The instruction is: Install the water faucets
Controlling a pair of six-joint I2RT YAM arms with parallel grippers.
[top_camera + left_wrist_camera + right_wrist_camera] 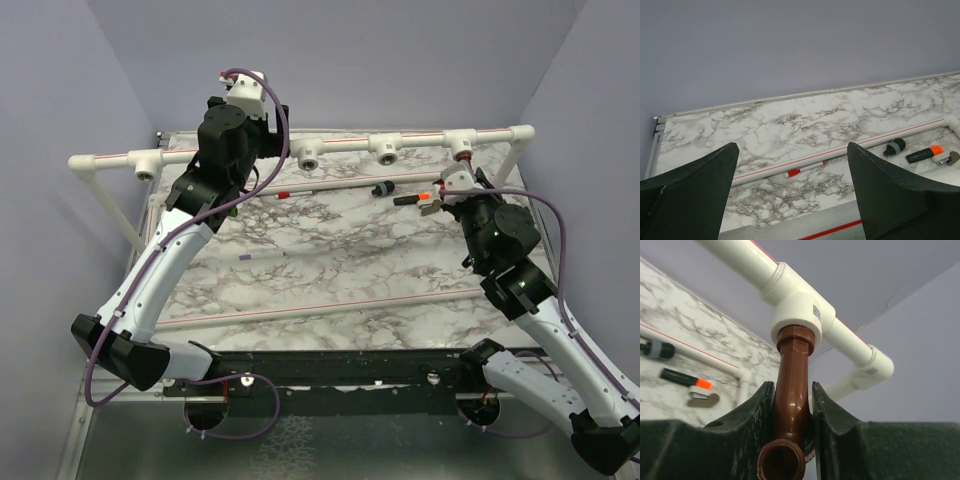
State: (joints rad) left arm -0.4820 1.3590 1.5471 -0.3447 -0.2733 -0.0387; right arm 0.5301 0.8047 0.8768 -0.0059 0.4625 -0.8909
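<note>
In the top view, the right claw (455,180) sat at the rightmost T-fitting (460,145), upper right, with the reddish-brown faucet (462,155) in its socket. The left wrist view showed the left claw (792,150) spread apart on nothing above the worktop (790,125). In the right wrist view, at lower centre, the right claw was clamped on the faucet just below the socket; the step looked like seating it, which likely called for a straight push or twist home.

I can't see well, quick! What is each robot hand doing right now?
Left gripper: open, holding nothing.
Right gripper: closed on the reddish-brown faucet, its top at the white T-fitting.
</note>
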